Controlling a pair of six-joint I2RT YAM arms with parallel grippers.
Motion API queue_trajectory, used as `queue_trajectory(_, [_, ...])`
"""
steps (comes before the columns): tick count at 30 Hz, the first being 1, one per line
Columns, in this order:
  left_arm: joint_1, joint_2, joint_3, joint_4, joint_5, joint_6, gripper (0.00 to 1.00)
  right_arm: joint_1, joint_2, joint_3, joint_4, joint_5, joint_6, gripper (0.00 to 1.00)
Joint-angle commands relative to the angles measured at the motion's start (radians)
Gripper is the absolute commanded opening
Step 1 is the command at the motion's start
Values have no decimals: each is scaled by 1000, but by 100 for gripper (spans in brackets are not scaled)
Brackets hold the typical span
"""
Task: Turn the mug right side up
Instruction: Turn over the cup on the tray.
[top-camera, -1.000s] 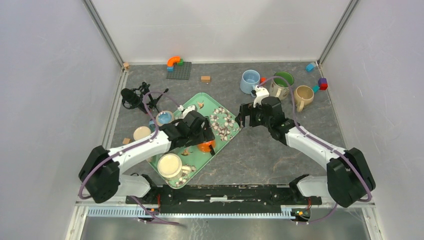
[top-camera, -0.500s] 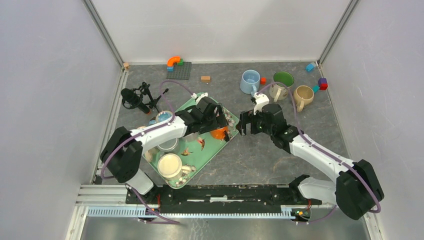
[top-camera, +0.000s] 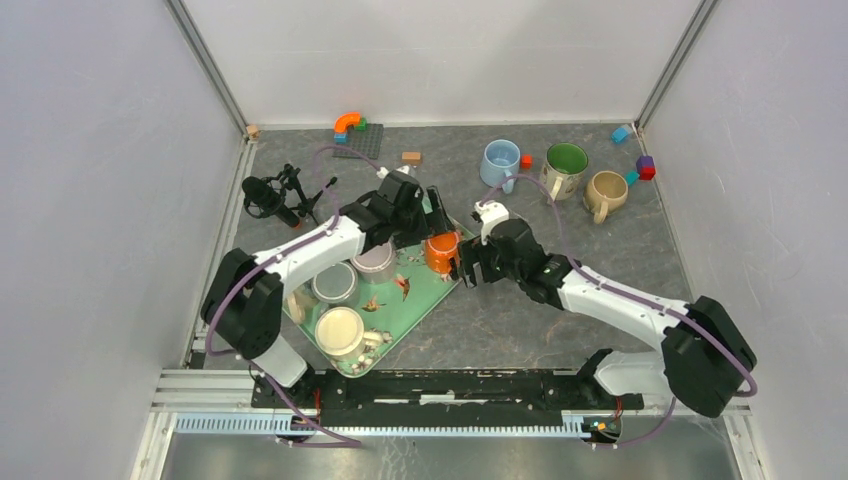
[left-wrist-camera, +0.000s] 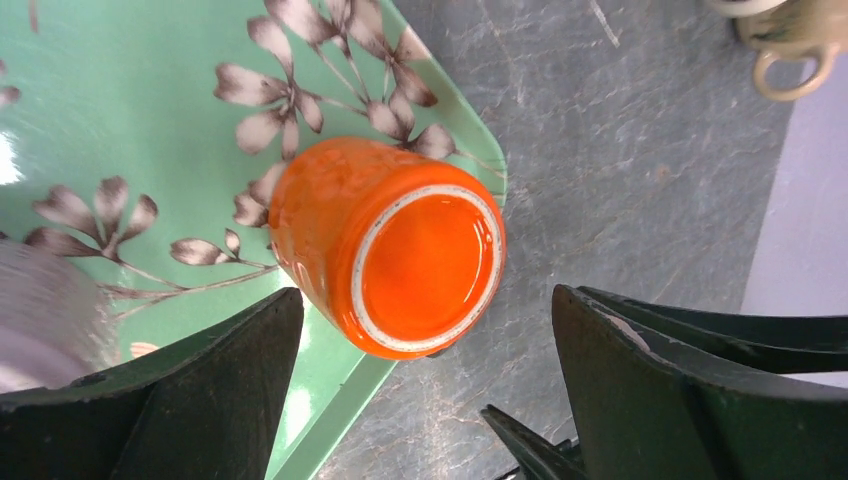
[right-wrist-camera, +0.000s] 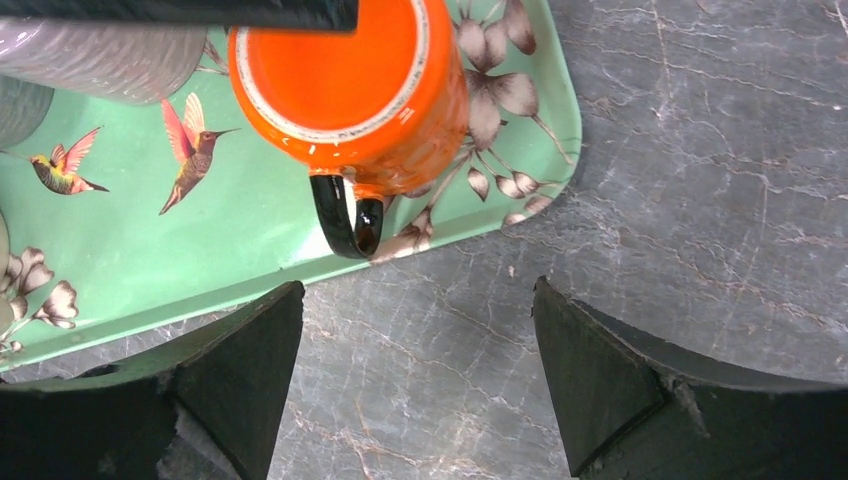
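Item: orange mug, glazed ceramic, with a black loop handle. Location: on the green flowered tray, at the corner nearest the right arm, just inside the rim where the tray meets the grey desk. Position: base up, its pale unglazed foot ring facing the left wrist camera. It may be leaning a little rather than resting flat on its mouth, which the views do not settle. Handling, as judged: rigid and moderately heavy for its size. The glaze is smooth and likely slippery under hard pads, and the mug is brittle if dropped or knocked against the tray rim. Suggested hold: across the body at mid-height, where the wall is straight, or on the handle, which points toward the right arm and would give a firm purchase for rotating. The foot ring offers the only rough surface. Left pincer: released and spread wide, poised over the mug with one finger on each side. Both fingers appear clear of the wall and it grasps nothing. Right pincer: likewise spread and empty, over bare desk just beyond the tray corner, with the handle lined up ahead of the gap between its fingers and not yet touched.
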Motion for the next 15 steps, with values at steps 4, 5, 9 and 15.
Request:
queue_trajectory(4, [77, -170, 30, -22, 73, 102, 100, 75, 109, 142, -27, 119, 12, 86])
queue_trajectory(5, [85, -190, 28, -28, 75, 111, 100, 81, 126, 158, -37, 133, 15, 85])
queue_trajectory(9, [109, -265, 9, -45, 74, 138, 100, 95, 181, 192, -47, 145, 32, 80])
queue_trajectory(15, [130, -359, -31, -65, 75, 182, 100, 120, 255, 247, -65, 165, 57, 70])
